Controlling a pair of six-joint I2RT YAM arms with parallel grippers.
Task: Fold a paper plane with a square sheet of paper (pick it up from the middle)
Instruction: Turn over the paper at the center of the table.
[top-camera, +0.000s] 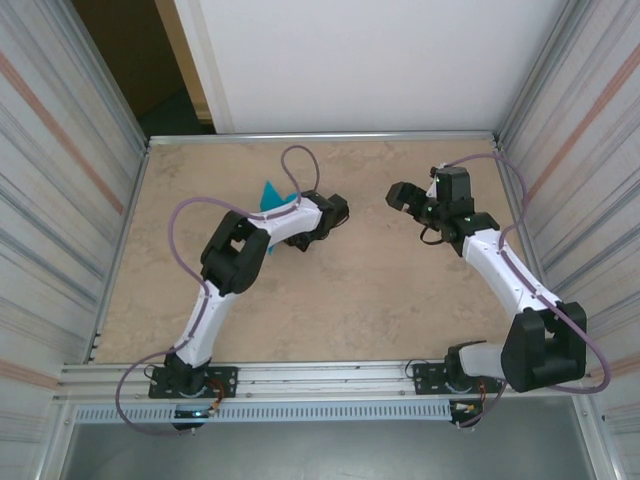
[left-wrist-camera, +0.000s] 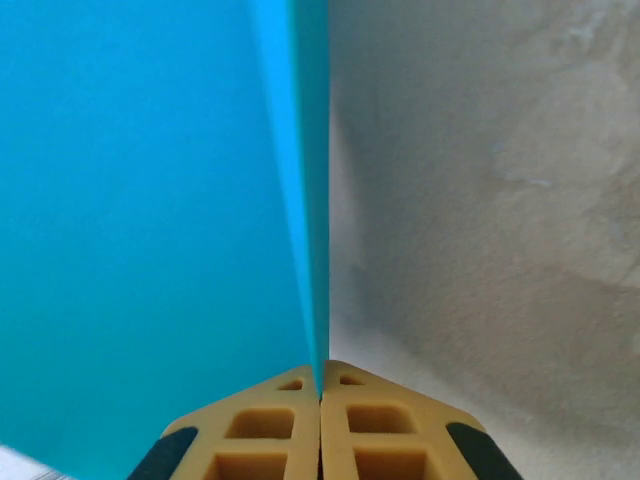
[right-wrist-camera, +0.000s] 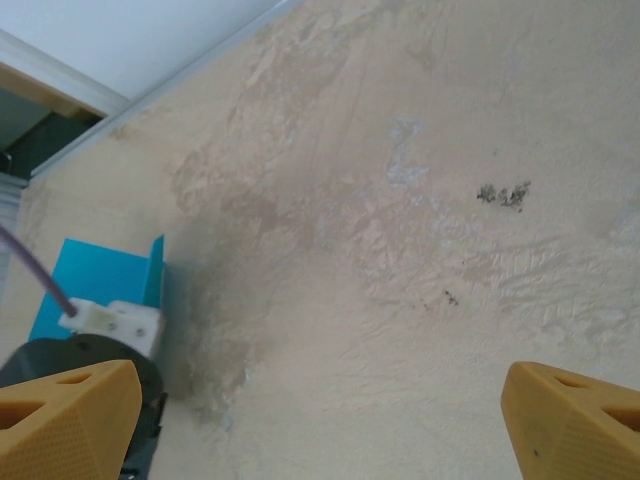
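Turquoise paper (top-camera: 270, 192) at the table's (top-camera: 380, 300) far left, half hidden behind the left arm (top-camera: 225, 260).
Wrist view alone shows the left gripper (left-wrist-camera: 321, 392) clamped on its upright folded edge; the right gripper (right-wrist-camera: 320, 405) gapes wide, well apart.

- Table (top-camera: 340, 300): a beige, marbled top.
- Turquoise paper (top-camera: 268, 192) rests on the table, folded, with one flap standing upright.
- Dark specks (right-wrist-camera: 503, 193) mark the surface, well apart from the paper.
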